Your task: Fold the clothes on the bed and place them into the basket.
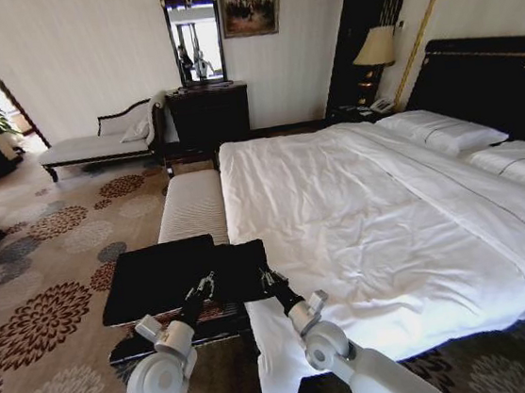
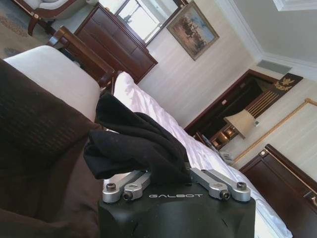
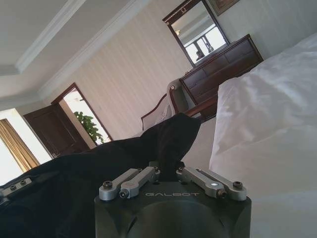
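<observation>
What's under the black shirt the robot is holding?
The black shirt, pinched by the left gripper and right gripper, hangs over the basket. A red-and-brown pattern shows beneath. The basket's bottom is covered, so anything deeper inside can't be seen.

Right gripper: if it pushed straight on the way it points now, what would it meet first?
The black shirt, already clamped in the right gripper. Beyond that fold, the line probably runs on along the white bench beside the bed, though depth is unclear.
</observation>
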Motion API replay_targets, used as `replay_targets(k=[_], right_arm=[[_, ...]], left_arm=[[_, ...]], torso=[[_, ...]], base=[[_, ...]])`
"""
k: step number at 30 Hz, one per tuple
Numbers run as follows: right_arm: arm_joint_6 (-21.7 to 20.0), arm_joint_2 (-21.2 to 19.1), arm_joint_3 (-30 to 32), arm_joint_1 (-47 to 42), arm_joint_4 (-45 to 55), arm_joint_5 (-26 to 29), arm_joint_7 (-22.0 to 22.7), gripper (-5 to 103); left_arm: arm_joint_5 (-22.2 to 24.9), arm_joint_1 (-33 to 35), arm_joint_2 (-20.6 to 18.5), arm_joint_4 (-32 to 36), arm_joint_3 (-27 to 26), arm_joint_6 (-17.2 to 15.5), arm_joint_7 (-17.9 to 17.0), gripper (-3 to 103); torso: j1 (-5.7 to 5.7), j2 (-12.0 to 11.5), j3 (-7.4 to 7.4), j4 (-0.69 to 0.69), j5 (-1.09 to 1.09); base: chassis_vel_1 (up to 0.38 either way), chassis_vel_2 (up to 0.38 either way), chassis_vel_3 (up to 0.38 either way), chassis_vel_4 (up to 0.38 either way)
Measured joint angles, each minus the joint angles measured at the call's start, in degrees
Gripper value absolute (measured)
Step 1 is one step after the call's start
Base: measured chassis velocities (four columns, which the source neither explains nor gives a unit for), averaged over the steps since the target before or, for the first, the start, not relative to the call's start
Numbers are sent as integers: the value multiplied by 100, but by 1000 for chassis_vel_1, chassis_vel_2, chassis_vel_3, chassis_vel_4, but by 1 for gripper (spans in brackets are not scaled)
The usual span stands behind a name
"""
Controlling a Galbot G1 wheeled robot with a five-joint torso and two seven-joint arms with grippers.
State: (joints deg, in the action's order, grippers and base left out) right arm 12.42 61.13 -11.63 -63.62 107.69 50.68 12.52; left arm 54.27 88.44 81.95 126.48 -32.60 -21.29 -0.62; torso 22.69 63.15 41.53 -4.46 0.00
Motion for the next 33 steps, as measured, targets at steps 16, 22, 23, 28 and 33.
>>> replay_targets(k=[16,22,23,28,33], right_arm=[[78,185,-40,118,-230,-102,-25,7],[149,292,-77,206,-297,-13,8,7],[149,322,-92,264,-337,2,15,7],[135,435,-240,598,-588,38,-13,7],[92,679,-439,1049,-1096,112,-72,7]], left_arm=[[64,-46,-32,-68,-115,15,13,9],[39,-71,-20,-144,-134,27,29,9],[33,-96,-19,-190,-153,29,39,9],[16,-249,-103,-397,-254,47,65,9],[28,-524,-296,-759,-325,58,69,9]], torso=[[0,0,0,0,-1],[0,1,0,1,-2],[-1,1,0,0,-1],[0,0,0,-3,1],[0,0,1,2,-1]], base=[[227,209,-231,-216],[79,86,-58,-62],[0,0,0,0],[0,0,0,0],[0,0,0,0]])
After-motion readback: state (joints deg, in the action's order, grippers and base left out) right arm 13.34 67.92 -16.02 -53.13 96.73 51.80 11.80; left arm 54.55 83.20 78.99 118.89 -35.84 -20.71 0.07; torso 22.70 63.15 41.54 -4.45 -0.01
